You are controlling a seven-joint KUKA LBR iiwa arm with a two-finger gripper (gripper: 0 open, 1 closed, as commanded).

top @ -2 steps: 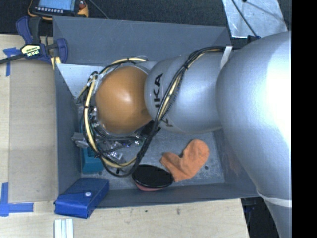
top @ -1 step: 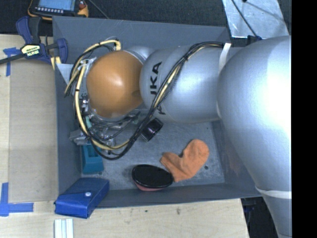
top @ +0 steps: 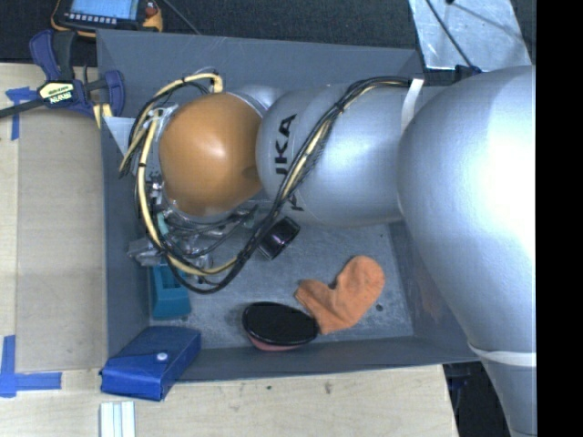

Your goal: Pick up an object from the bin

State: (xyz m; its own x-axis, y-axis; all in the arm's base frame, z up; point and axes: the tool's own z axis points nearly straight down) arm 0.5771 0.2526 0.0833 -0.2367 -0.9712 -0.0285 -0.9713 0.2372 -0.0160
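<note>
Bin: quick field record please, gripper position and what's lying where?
gripper: low at the left of the bin, over the teal block
teal block: by the left wall
blue case: lower-left corner in view
black oval thing: lower wall, middle
orange cloth: right of the black oval thing, touching it

My arm (top: 364, 171) is silver with black letters, and the wrist cover (top: 208, 153) is glossy orange, looped by yellow and black cables (top: 211, 268). The bin (top: 273, 53) is plain grey. At its left lies a teal block (top: 168, 294), and on the near-left corner a dark blue box (top: 150, 360) with a white dot. Near the middle sits a black oval (top: 278, 321) with a pink edge, and to its right an orange cloth (top: 351, 291).
</note>
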